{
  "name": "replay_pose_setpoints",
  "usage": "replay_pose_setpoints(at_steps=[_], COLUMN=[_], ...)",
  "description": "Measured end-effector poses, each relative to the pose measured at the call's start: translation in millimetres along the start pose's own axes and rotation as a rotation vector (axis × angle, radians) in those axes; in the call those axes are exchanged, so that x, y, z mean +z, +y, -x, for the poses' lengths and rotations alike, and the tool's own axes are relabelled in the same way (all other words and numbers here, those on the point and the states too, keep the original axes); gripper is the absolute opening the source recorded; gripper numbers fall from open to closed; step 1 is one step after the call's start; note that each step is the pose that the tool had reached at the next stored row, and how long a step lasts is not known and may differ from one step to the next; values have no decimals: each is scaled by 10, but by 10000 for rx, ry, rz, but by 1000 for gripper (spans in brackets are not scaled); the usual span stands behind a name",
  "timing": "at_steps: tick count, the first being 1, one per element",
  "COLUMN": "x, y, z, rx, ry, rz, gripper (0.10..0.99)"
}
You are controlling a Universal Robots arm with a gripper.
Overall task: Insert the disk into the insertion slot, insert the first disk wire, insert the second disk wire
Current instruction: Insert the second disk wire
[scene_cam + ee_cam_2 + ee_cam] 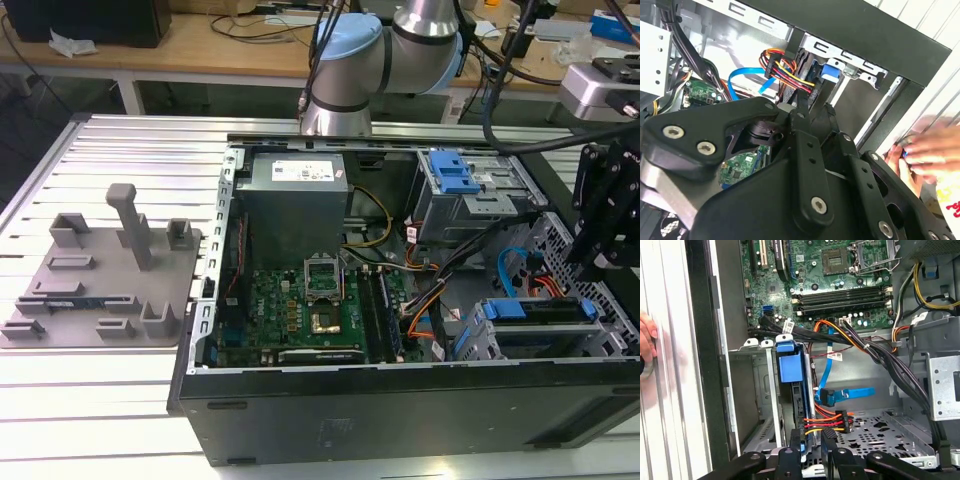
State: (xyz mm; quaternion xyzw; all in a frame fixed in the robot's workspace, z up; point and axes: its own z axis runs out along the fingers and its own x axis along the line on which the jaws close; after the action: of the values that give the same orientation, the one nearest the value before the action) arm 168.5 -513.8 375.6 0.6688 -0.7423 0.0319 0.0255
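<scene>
The disk (545, 310), in its blue carrier, sits in the insertion slot (500, 345) at the exterior view's lower right. In the first wrist view the disk (790, 365) stands edge-on inside the slot (765, 390). My gripper (811, 440) is at its near end, with the jaws part open by the plug of a red, orange and yellow wire (822, 421). The second wrist view shows the same wire (785, 70) at my gripper (810, 107). A blue flat wire (850, 392) hangs loose beside the disk, its plug free.
A person's hand (646, 337) rests on the table outside the case wall, and it also appears in the second wrist view (930, 150). A taller cage with a blue latch (455, 180), the motherboard (300, 300) and black cable bundles (890, 360) lie nearby.
</scene>
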Motion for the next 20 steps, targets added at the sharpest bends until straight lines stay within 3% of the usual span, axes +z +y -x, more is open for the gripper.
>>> replay_pose_setpoints(at_steps=[10,14,20], x=[-2,-38,-47], y=[1,15,167], z=[8,109,189], rx=[0,-2,-4], ry=[13,339,471], rz=[0,-21,-35], gripper=[302,302,302])
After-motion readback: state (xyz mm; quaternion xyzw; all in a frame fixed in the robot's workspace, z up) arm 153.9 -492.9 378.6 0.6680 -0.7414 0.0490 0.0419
